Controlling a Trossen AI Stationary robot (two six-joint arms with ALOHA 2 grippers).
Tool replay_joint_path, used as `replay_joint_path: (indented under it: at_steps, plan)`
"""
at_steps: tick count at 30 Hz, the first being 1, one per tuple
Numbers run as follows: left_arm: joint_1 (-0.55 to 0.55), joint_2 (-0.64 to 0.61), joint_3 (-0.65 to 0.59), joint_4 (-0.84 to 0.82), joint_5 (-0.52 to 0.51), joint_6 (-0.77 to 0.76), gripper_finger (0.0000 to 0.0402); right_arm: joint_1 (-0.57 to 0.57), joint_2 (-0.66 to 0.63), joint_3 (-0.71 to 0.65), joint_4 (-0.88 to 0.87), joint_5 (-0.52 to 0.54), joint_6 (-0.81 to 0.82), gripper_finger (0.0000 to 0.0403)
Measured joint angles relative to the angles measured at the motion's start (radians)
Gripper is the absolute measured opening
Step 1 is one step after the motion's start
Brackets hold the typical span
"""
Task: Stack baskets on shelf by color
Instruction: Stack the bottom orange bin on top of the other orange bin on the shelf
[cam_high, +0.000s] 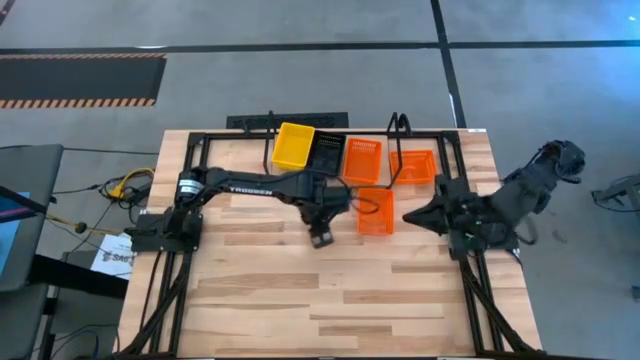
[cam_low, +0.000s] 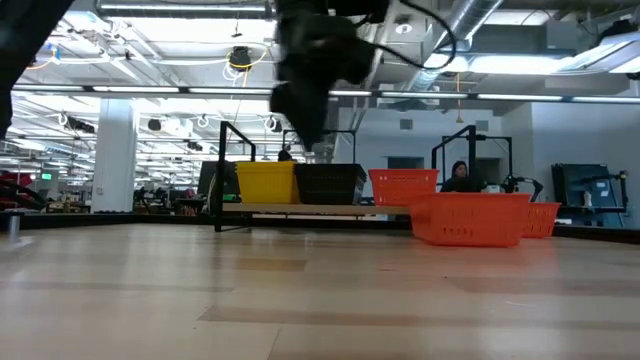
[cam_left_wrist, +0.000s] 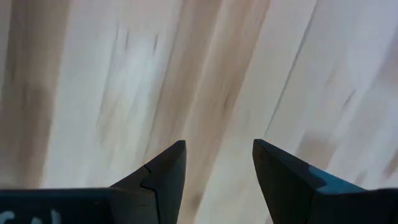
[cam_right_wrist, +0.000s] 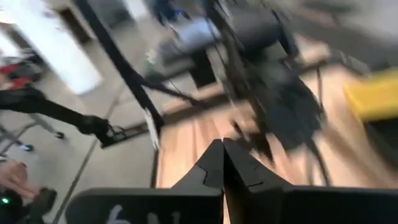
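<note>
Bare tabletop (cam_high: 300, 310) fills the lower frame. Left gripper (cam_high: 321, 238) hangs wide, empty; arm lettering reads TROSSEN. Right gripper (cam_right_wrist: 222, 163), pinched empty, sits by the right edge. Baskets (cam_high: 332, 155) crowd the shelf (cam_low: 300, 209) at upper centre.

The high view looks straight down on the whole table (cam_high: 330, 300) from well above, taking in both arms and the floor around. The low view sits at table-top height near one long edge, facing level across the boards to the shelf (cam_low: 330, 209) at the far edge and the room behind. The left wrist view points down, close to bare table wood, past its own fingers (cam_left_wrist: 163, 174). The right wrist view looks across the table toward the other arm. The high and low views share the shelf and the orange basket (cam_high: 375, 212) on the table in front of it.
</note>
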Motion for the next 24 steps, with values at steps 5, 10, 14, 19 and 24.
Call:
replay_joint_path:
  at_steps: [5, 10, 14, 19, 24]
  plan:
    - [-0.043, -0.028, 0.0, -0.133, -0.156, 0.044, 0.0174, -0.002, 0.017, 0.0, -0.198, 0.023, 0.262, 0.002]
    - [-0.092, -0.129, 0.0, -0.138, -0.347, 0.057, 0.0174, -0.015, 0.037, 0.0, -0.336, 0.038, 0.438, 0.0025]
    - [-0.112, -0.247, 0.0, -0.161, -0.44, 0.016, 0.0174, -0.042, 0.048, 0.0, -0.426, 0.039, 0.541, 0.0018]
    - [-0.131, -0.405, 0.0, -0.226, -0.567, -0.1, 0.0174, -0.099, 0.087, 0.0, -0.606, 0.005, 0.726, 0.0014]
    - [-0.162, -0.541, 0.0, -0.326, -0.693, -0.217, 0.0174, -0.162, 0.161, 0.0, -0.777, -0.094, 0.882, 0.0026]
